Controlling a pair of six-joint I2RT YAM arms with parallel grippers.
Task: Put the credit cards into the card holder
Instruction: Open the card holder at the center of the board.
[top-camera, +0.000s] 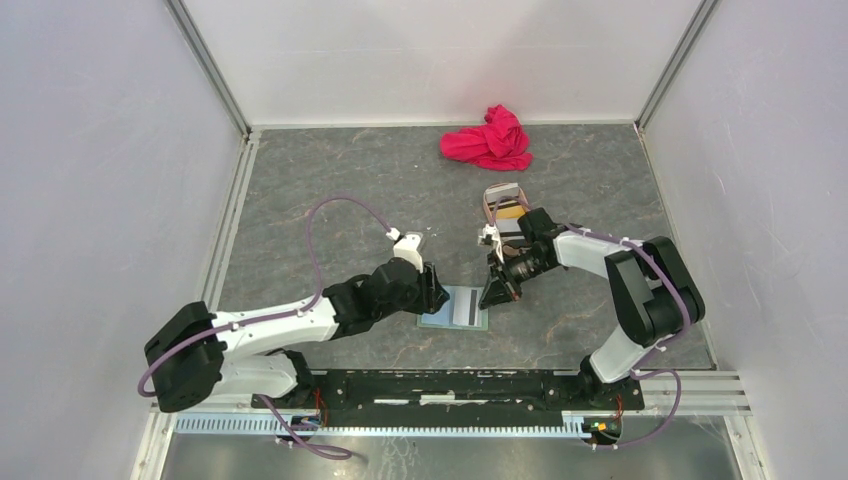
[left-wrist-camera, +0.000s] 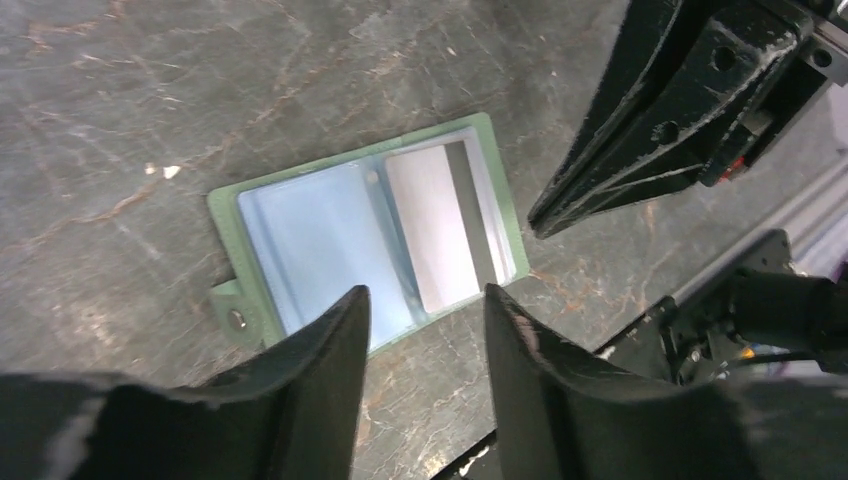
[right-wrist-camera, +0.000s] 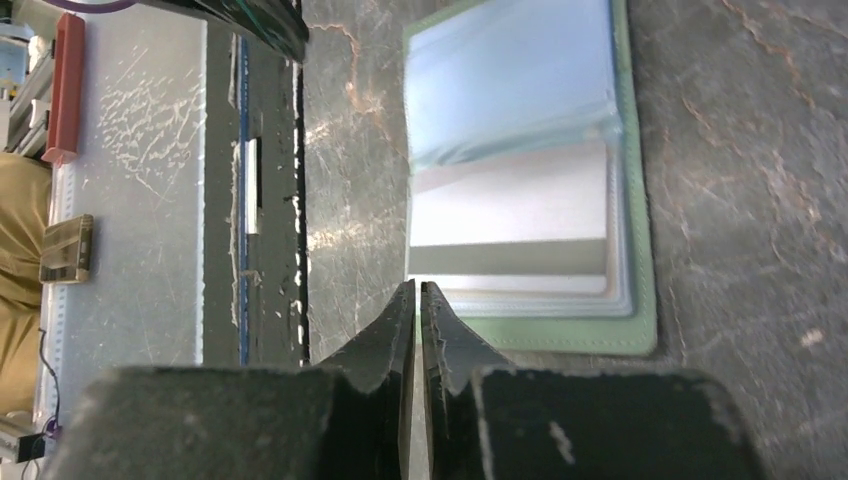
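Observation:
The sage-green card holder (top-camera: 447, 318) lies open and flat on the table, pale blue inside (left-wrist-camera: 300, 230). A white credit card with a dark stripe (left-wrist-camera: 440, 225) rests on its right half (right-wrist-camera: 510, 215); whether it sits under a sleeve is unclear. My left gripper (left-wrist-camera: 425, 295) hovers open over the far part of the holder's left half, with nothing between its fingers. At the holder's right edge my right gripper (right-wrist-camera: 417, 285) points down, shut and empty (top-camera: 492, 298). An orange-yellow credit card (top-camera: 510, 211) lies in the tray behind it.
A pinkish-tan tray (top-camera: 489, 203) with cards stands just behind the right arm. A red cloth (top-camera: 488, 140) is bunched at the back. The arms' black base rail (top-camera: 450, 385) runs along the near edge, close to the holder.

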